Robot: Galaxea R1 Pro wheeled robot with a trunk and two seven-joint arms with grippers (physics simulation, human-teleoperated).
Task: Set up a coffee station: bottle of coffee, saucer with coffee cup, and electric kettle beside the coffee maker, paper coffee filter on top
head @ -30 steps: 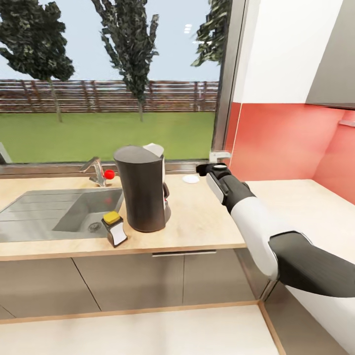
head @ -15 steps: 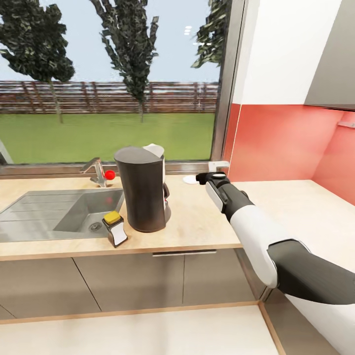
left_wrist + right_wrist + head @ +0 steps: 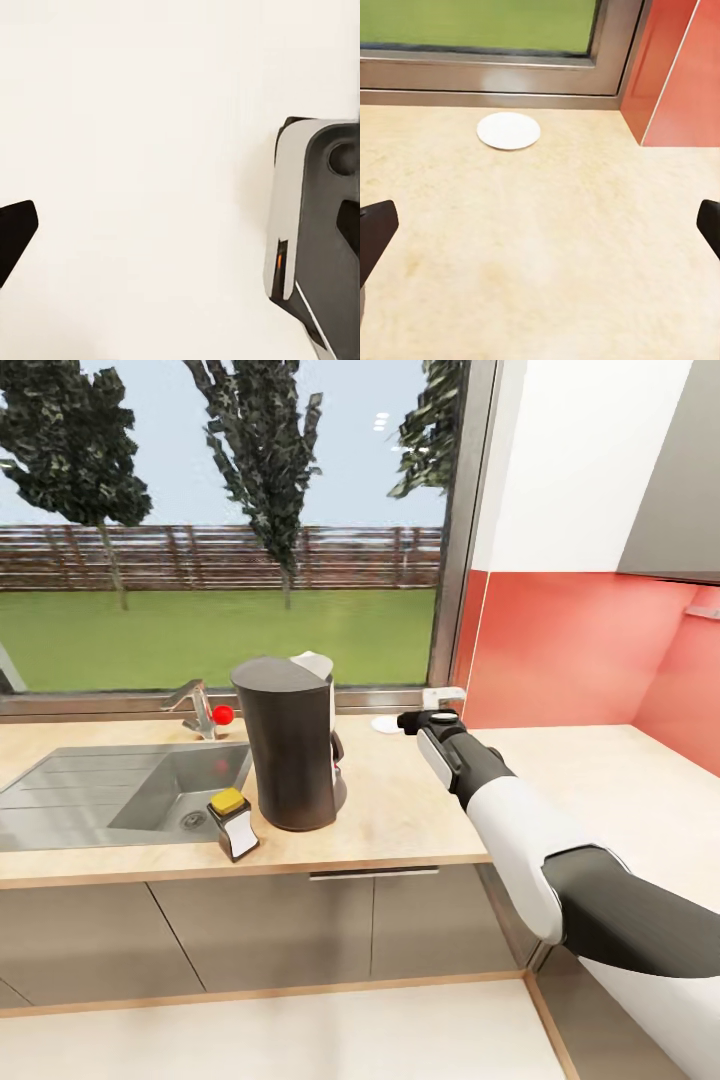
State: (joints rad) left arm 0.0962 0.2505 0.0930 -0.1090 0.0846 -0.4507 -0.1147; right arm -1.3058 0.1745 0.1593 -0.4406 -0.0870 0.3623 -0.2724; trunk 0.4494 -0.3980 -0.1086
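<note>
The dark grey coffee maker stands on the kitchen countertop beside the sink, with the white paper coffee filter on its top. The bottle of coffee, yellow-lidded, sits tilted at the machine's front left. The white saucer lies near the window sill with nothing on it. My right gripper hovers open just short of it, its fingertips spread wide. My left gripper is open over a pale surface. The coffee cup, electric kettle and kitchen shelf are out of view.
A steel sink with a faucet and red knob takes up the counter's left part. The window frame and a red backsplash bound the rear. The counter turns a corner at right.
My right gripper has dropped lower and closer to the saucer, now covering its edge in the head view. In the last half second nothing visibly moved.
</note>
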